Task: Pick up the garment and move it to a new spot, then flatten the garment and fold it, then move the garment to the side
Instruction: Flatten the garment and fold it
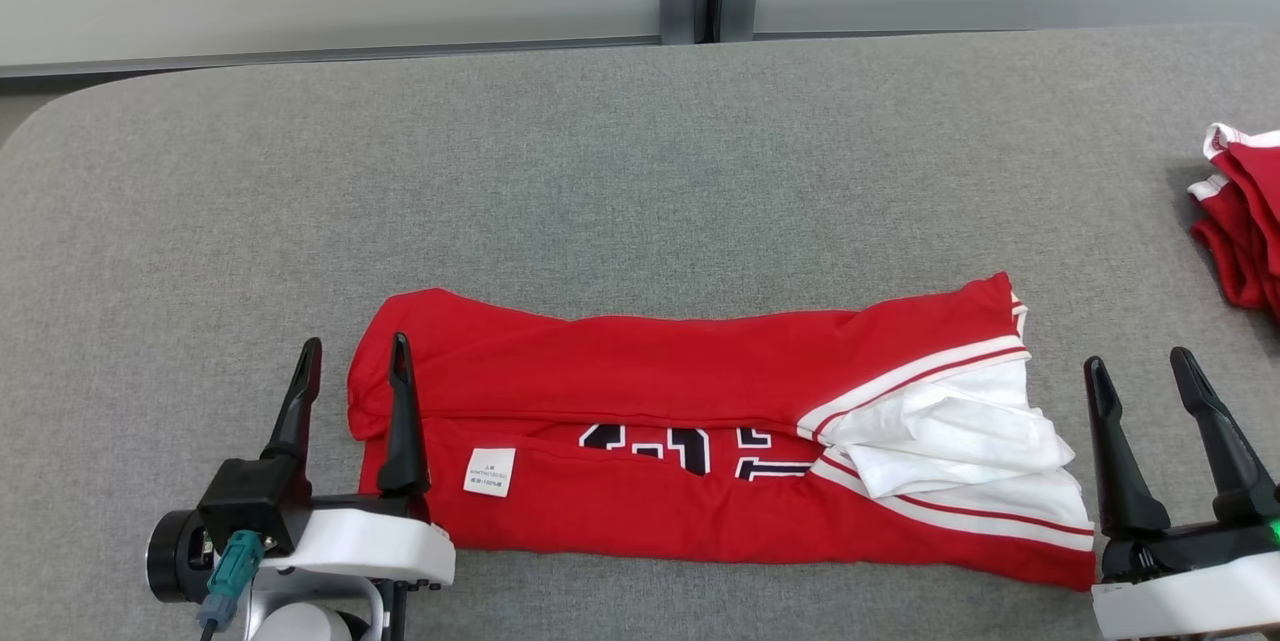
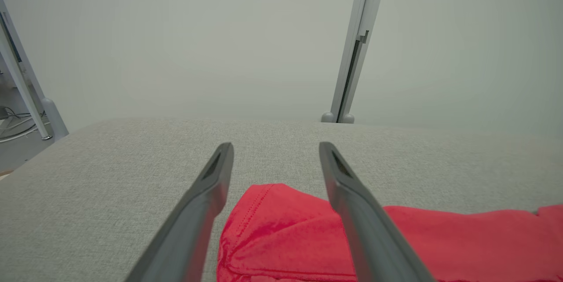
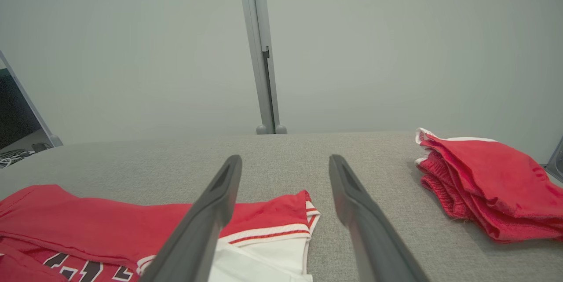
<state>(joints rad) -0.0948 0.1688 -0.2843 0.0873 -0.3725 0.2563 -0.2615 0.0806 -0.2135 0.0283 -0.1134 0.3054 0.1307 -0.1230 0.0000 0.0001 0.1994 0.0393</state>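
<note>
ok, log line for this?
garment: folded, lying on table | left gripper: open, over left end | right gripper: open, beside right end | red pile: far right

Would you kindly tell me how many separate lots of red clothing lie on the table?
2. A folded red jersey lies at the front centre of the table; a red pile sits at its right edge, partly out of frame. That pile may hold several pieces.

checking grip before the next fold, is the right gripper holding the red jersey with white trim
No, the right gripper stands open over the grey fabric table beside the red jersey, nothing between its fingers.
</note>
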